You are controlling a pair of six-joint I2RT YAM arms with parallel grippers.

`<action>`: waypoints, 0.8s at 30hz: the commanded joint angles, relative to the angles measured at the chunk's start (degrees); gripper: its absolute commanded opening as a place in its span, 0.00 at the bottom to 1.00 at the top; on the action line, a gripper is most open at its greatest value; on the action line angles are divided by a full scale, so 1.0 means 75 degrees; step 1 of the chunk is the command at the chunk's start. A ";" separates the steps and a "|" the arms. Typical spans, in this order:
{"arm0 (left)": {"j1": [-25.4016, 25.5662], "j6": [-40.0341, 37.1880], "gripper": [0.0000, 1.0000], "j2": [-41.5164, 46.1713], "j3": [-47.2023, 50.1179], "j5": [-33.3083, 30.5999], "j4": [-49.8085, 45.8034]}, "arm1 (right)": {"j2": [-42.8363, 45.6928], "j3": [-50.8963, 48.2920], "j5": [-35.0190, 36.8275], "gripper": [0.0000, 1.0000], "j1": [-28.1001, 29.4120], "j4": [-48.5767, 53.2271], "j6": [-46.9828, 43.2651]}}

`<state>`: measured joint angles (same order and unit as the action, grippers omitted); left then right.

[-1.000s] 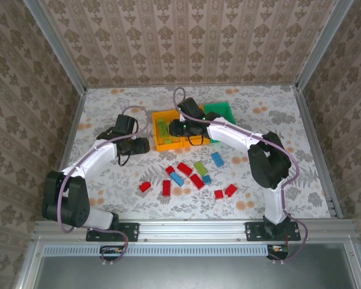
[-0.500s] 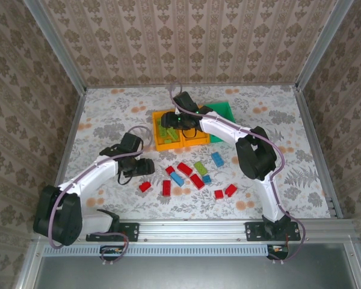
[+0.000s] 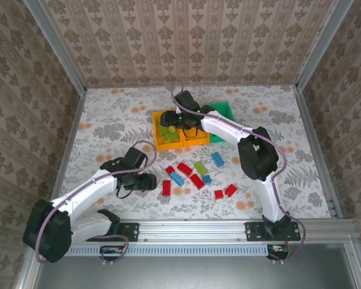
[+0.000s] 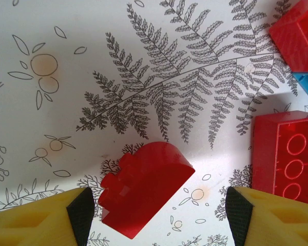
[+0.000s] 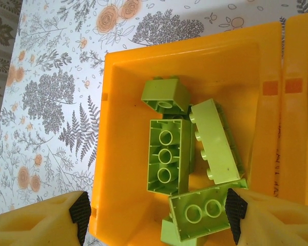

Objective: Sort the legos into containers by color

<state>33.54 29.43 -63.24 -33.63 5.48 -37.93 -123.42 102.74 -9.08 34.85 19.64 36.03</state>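
Over the left orange bin, the right pincer has just sprung apart, so whatever it carried now lies in with the lime green legos (nice drop). Meanwhile the left pincer has swung nearer, jaws apart astride a red brick on the worktop. Reds next, I'd guess.

We count several lime green bricks jumbled in the left orange bin, with the second orange bin and the green bin alongside. Red bricks, blue bricks and one lime brick lie loose in front.
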 commanded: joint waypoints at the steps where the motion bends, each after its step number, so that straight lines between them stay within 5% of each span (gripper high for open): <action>1: 0.0147 0.0109 0.72 0.0100 0.0181 -0.0141 0.0026 | 0.0489 -0.0268 0.0002 0.74 -0.0097 0.0187 -0.0090; 16: 0.0333 0.0114 0.66 -0.0894 -0.0142 -0.0843 0.0218 | 0.1489 -0.1544 0.0340 0.74 -0.0386 0.0113 -0.0181; 24: 0.0343 -0.0049 0.40 -0.1413 -0.0365 -0.0815 0.0383 | 0.2254 -0.2449 0.0535 0.74 -0.0825 0.0044 -0.0197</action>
<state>35.66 29.63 -73.01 -34.22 -0.05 -35.51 -110.00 86.43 -7.09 30.06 19.75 35.73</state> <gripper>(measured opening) 0.421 0.741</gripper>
